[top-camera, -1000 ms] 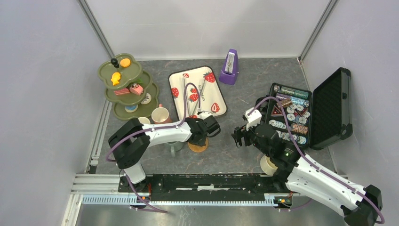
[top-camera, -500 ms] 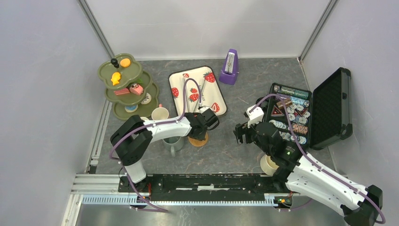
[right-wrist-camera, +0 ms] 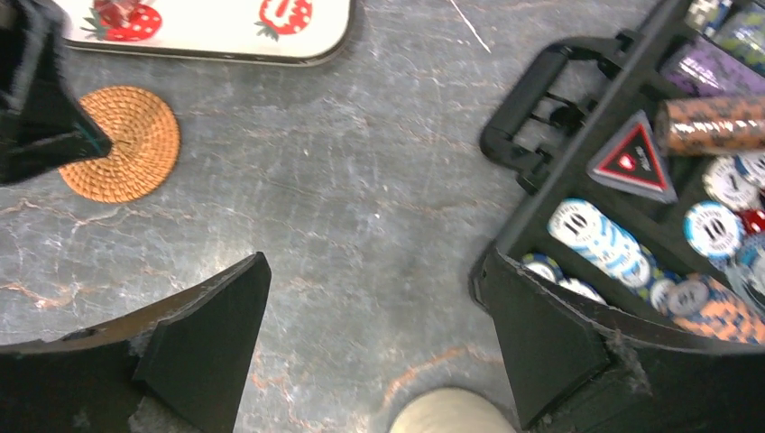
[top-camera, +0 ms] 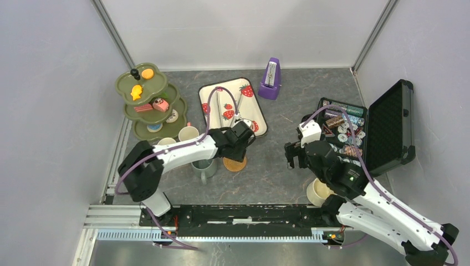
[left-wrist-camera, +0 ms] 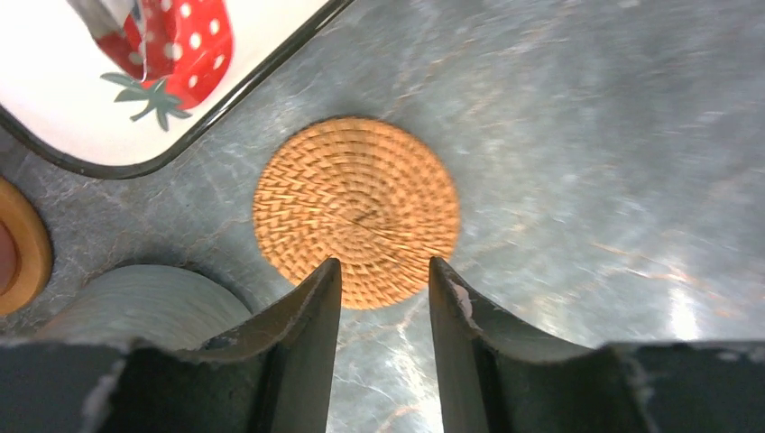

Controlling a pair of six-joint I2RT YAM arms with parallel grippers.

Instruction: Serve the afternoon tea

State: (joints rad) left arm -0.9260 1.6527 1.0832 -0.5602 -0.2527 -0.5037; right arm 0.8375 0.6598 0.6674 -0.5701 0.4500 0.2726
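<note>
You see the round woven rattan coaster (left-wrist-camera: 356, 212) in tan-orange, its weave coiled in concentric rings. The stone-look table top (left-wrist-camera: 586, 180) under it is grey, veined like marble with faint rust streaks. The rectangular tray (top-camera: 255, 108) is white with red, green-leaved strawberries and a black edge. The scalloped tiered stand (top-camera: 124, 84) is olive green, with a yellow fish-shaped pastry (top-camera: 136, 91) and a pink cake slice (top-camera: 161, 104). The pyramid-shaped metronome (top-camera: 270, 79) is purple; the open hard case (top-camera: 391, 127) is black.
</note>
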